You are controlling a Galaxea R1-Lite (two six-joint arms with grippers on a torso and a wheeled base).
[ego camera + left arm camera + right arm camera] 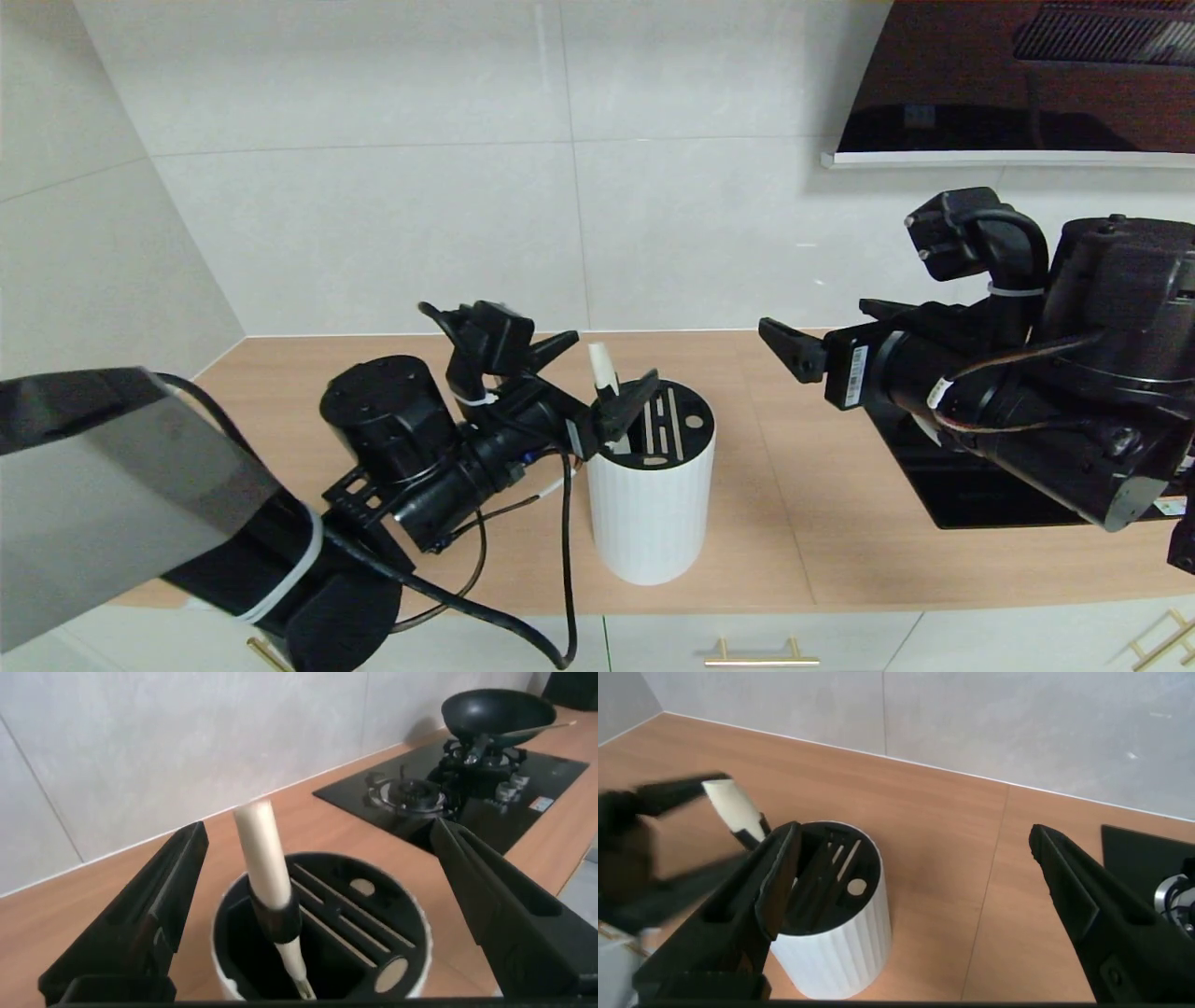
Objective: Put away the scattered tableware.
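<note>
White ribbed holder (651, 504), one unit, stands upright on the wooden bench (794, 523). One cream-handled utensil (602, 366) sits in its large open compartment, with the handle tilted upward. The left arm extends low across the bench; the left claw (607, 362) is released, fingers spread either side of the handle without contact. The right arm is raised above the cooktop (943, 485); the right claw (814, 317) is likewise spread, gripping nothing.

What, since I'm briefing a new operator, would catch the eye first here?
A white ribbed holder stands mid-counter, a cream-handled utensil sticking up from it, framed by the open left end effector. The right end effector, also open, hangs over the counter to its right, by a black hob.
</note>
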